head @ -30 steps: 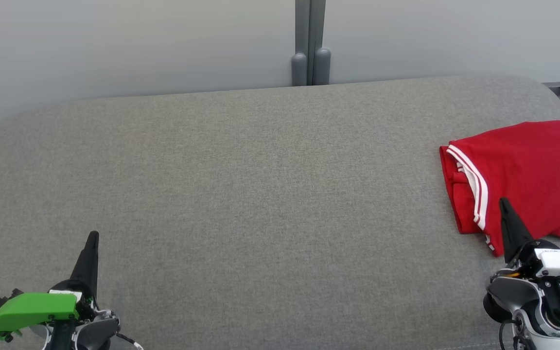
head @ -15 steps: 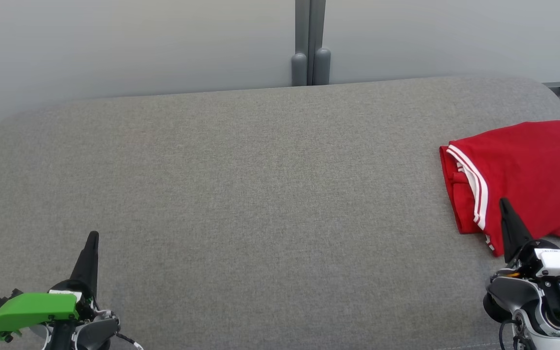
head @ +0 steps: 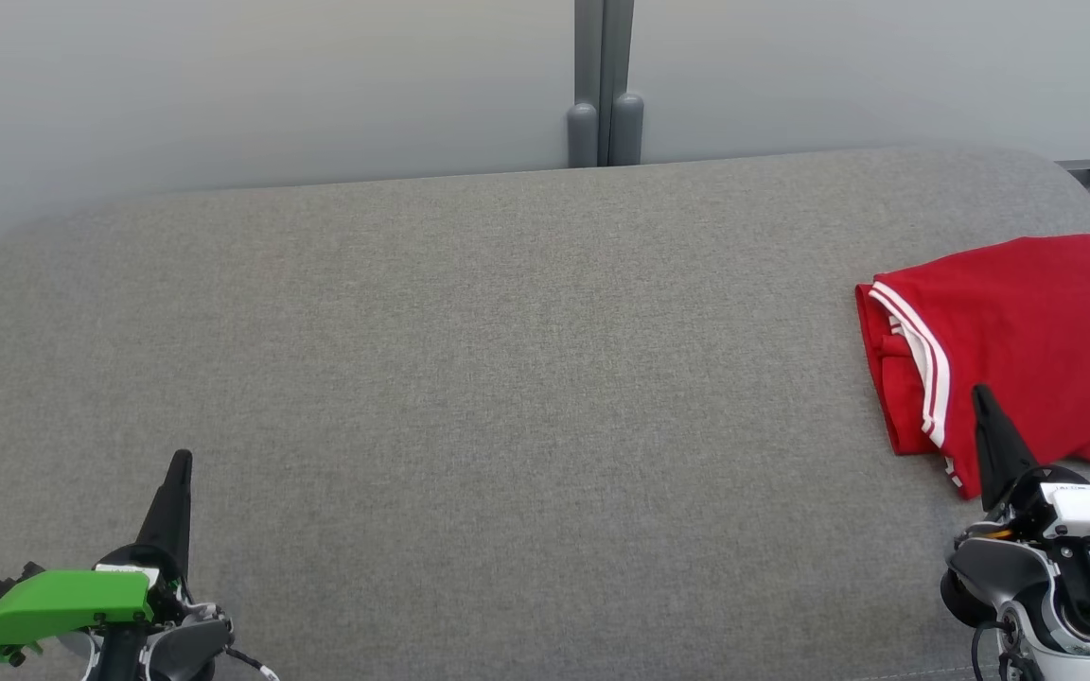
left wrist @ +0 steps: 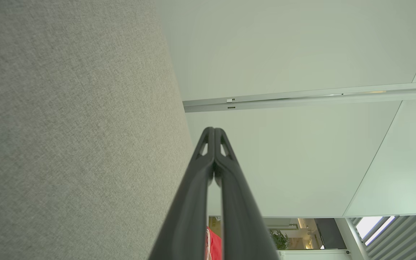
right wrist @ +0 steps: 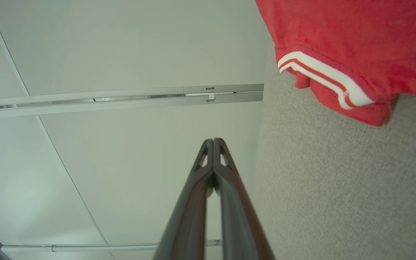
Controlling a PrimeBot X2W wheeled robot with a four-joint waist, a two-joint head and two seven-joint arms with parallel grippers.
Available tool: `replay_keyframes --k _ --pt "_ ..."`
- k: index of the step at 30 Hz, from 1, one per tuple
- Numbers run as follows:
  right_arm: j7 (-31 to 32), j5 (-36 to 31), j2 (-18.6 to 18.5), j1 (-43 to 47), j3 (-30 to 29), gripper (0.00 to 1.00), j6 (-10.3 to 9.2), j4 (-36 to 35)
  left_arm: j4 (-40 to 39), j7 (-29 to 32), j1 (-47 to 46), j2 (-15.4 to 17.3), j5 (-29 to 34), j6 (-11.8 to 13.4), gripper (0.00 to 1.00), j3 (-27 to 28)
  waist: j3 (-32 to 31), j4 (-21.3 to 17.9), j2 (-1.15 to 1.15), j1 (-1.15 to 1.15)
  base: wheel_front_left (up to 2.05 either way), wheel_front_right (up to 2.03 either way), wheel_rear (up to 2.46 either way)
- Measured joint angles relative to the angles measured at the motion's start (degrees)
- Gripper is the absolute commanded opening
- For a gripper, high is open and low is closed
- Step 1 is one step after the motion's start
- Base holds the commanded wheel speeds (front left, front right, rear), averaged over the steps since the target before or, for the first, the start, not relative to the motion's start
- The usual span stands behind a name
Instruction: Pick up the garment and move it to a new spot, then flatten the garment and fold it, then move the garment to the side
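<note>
A folded red shirt (head: 1028,331) with white-striped trim lies on the grey fabric counter's (head: 507,378) right side. The left end effector (head: 183,461) and right end effector (head: 981,393) are pinched closed, holding nothing.

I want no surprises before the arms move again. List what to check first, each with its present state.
1. The red shirt is folded: ok.
2. It lies at the right end of the grey cushion: ok.
3. The left gripper is shut, holding nothing: ok.
4. The right gripper is shut, holding nothing: ok.
5. The shirt's far right edge is fully on the cushion: cannot tell, the picture's edge cuts it off.
</note>
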Motion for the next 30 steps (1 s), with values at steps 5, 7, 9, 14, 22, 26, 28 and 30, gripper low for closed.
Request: replay_keyframes --k 5,7,9,14,22,26,28,30 --pt "0.0 0.0 0.0 0.0 0.0 0.00 0.00 0.0 0.0 0.0 0.0 0.0 0.0 0.0 0.00 0.0 0.0 0.0 0.00 0.00 0.00 0.00 0.00" --pt "0.0 0.0 0.0 0.0 0.0 0.00 0.00 0.0 0.0 0.0 0.0 0.0 0.0 0.0 0.00 0.0 0.0 0.0 0.00 0.00 0.00 0.00 0.00" --pt "0.0 0.0 0.0 0.0 0.0 0.00 0.00 0.0 0.0 0.0 0.0 0.0 0.0 0.0 0.00 0.0 0.0 0.0 0.00 0.00 0.00 0.00 0.00" --pt "0.0 0.0 0.0 0.0 0.0 0.00 0.00 0.0 0.0 0.0 0.0 0.0 0.0 0.0 0.00 0.0 0.0 0.0 0.00 0.00 0.00 0.00 0.00" --pt "0.0 0.0 0.0 0.0 0.0 0.00 0.01 0.0 0.0 0.0 0.0 0.0 0.0 0.0 0.00 0.0 0.0 0.0 0.00 0.00 0.00 0.00 0.00" --pt "0.1 0.0 0.0 0.0 0.0 0.00 0.23 0.0 0.0 0.0 0.0 0.0 0.0 0.0 0.00 0.1 0.0 0.0 0.00 0.00 0.00 0.00 0.00" --pt "0.0 0.0 0.0 0.0 0.0 0.00 0.23 0.0 0.0 0.0 0.0 0.0 0.0 0.0 0.00 0.1 0.0 0.0 0.00 0.00 0.00 0.00 0.00" --pt "0.1 0.0 0.0 0.0 0.0 0.00 0.23 0.0 0.0 0.0 0.0 0.0 0.0 0.0 0.00 0.1 0.0 0.0 0.00 0.00 0.00 0.00 0.00"
